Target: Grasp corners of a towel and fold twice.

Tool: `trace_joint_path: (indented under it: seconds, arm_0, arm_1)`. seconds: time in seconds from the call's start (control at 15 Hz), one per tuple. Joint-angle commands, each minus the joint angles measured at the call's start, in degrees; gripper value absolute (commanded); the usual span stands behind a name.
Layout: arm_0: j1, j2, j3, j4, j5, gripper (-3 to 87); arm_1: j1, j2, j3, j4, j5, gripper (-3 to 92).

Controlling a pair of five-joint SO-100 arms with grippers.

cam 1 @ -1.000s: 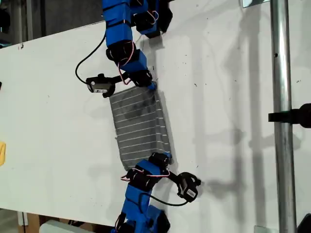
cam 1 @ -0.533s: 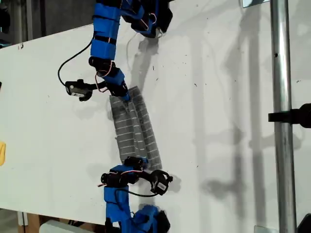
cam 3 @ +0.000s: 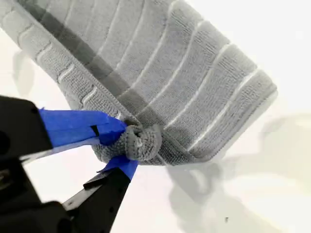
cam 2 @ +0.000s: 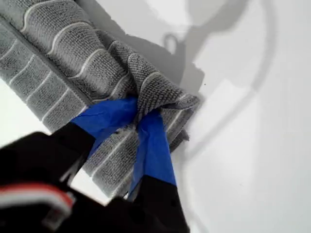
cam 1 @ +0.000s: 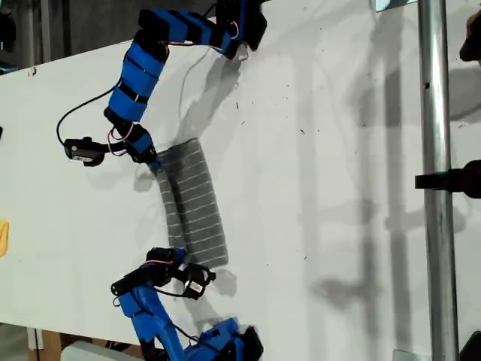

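1. The dark grey white-striped soft towel (cam 1: 192, 203) lies mid-table as a narrow folded strip.
2. My first hand (cam 2: 137, 119) and my second hand (cam 3: 119, 145) each pinch a bunched corner.
3. I judge a fold underway; next, lay both corners down evenly on the white table (cam 1: 331, 188).

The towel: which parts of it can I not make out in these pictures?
- First wrist view: the towel runs past the picture's edge, and my first hand covers the spot where it is pinched.
- Second wrist view: the cloth is bunched in my second hand, so its tip there is hidden.
- Exterior view: the folded top layer hides whatever lies under it.
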Motion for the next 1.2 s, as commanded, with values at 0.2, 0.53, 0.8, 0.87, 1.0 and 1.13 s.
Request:
trace_joint_path:
  seconds: [0.2,0.53,0.8,0.87,1.0,1.13]
  arm_0:
    - [-3.25,0.53,-9.67,4.92,6.15,-2.8]
    - [2.37,-0.88,3.69,-0.88,0.09,-2.7]
    - [7.47,-5.71,2.64,-0.97,-3.43,-1.1]
    - [8.53,-6.59,2.37,-1.23,-4.39,-0.8]
    - [10.81,-10.20,0.62,-1.32,-5.98,-0.2]
    - [11.25,-15.12,0.00,-2.46,-7.73,0.4]
  arm_1:
    - [4.04,15.64,3.52,3.96,-1.85,-0.2]
    - [-2.02,18.63,18.72,1.67,1.85,-0.2]
    - [-4.39,14.68,24.08,-1.32,4.04,-0.2]
    - [-4.66,13.71,25.05,-1.85,4.48,-0.2]
    - [-4.83,11.43,26.10,-2.81,4.92,-0.2]
    - [-4.75,8.44,26.37,-4.13,5.45,-0.2]
